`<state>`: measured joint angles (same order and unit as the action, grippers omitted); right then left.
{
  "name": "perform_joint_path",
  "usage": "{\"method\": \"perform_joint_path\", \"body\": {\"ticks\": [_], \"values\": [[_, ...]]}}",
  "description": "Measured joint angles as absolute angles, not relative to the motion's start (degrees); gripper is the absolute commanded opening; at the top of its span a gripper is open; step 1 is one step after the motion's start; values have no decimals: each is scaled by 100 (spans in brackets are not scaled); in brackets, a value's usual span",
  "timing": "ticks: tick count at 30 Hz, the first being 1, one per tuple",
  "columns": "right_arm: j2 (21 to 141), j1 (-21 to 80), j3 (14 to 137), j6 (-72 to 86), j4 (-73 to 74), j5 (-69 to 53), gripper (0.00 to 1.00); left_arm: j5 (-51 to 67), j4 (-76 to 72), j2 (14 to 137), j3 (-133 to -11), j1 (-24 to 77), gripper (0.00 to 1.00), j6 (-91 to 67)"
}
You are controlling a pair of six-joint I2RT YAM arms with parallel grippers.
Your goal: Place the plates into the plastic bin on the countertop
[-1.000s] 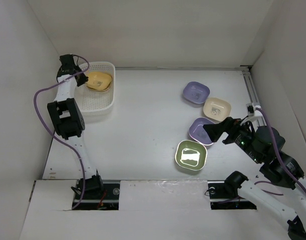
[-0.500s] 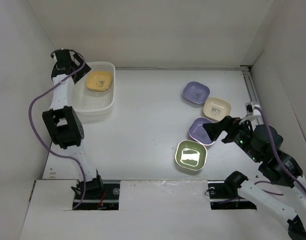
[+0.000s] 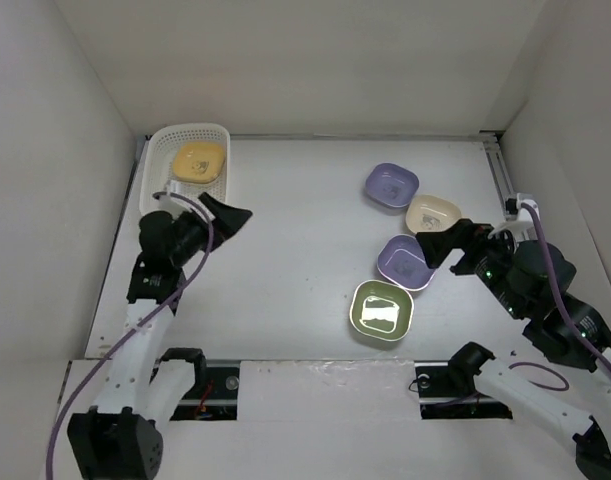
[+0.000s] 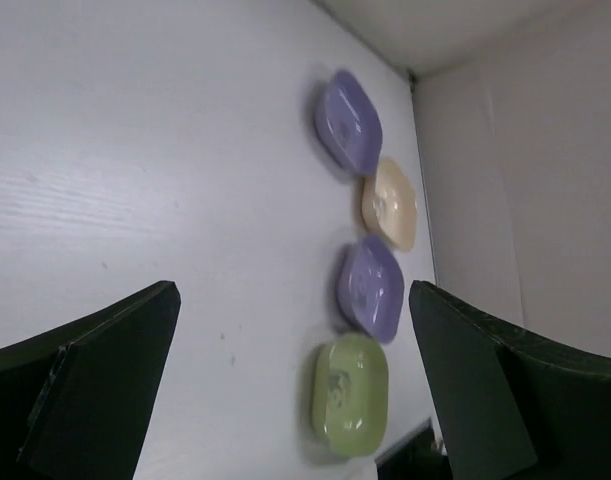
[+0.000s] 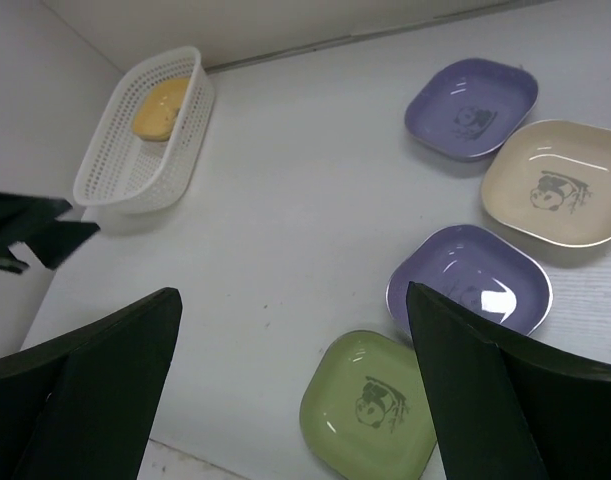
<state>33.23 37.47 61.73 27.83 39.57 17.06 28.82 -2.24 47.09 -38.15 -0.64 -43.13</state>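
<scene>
The white mesh plastic bin [image 3: 190,127] stands at the far left corner of the countertop [image 3: 295,230], with a yellow plate [image 3: 199,161] lying in it. Several plates lie on the right: lavender [image 3: 391,185], cream [image 3: 432,215], lavender [image 3: 405,262] and light green [image 3: 381,311]. My left gripper [image 3: 235,220] hovers open and empty just in front of the bin, facing the plates [image 4: 372,287]. My right gripper [image 3: 435,248] hangs open and empty above the nearer lavender plate [image 5: 470,280].
White walls close in the countertop on the left, back and right. The bin [image 5: 135,170] sits close against the left wall. A wide stretch of bare countertop [image 5: 285,200] separates the bin from the plates. The left gripper's dark fingers [image 5: 35,235] show in the right wrist view.
My left gripper opened and let go of the yellow plate, which now lies in the bin. The left arm drew back out of the bin toward the middle. The right gripper shifted slightly.
</scene>
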Motion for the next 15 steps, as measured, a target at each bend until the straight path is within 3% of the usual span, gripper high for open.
{"method": "perform_joint_path", "body": {"ticks": [5,9,15], "values": [[3277,3747,6410,2746,4125,1962,100,1594,110,5144,-3756,2556,99,-4195],[3339,3747,6580,2729,4171,2047,100,62,600,6648,-4571,4952,99,-4429],[3326,3747,6622,2724,4305,2056,100,-1315,1210,9041,-5876,6383,99,-4888]]}}
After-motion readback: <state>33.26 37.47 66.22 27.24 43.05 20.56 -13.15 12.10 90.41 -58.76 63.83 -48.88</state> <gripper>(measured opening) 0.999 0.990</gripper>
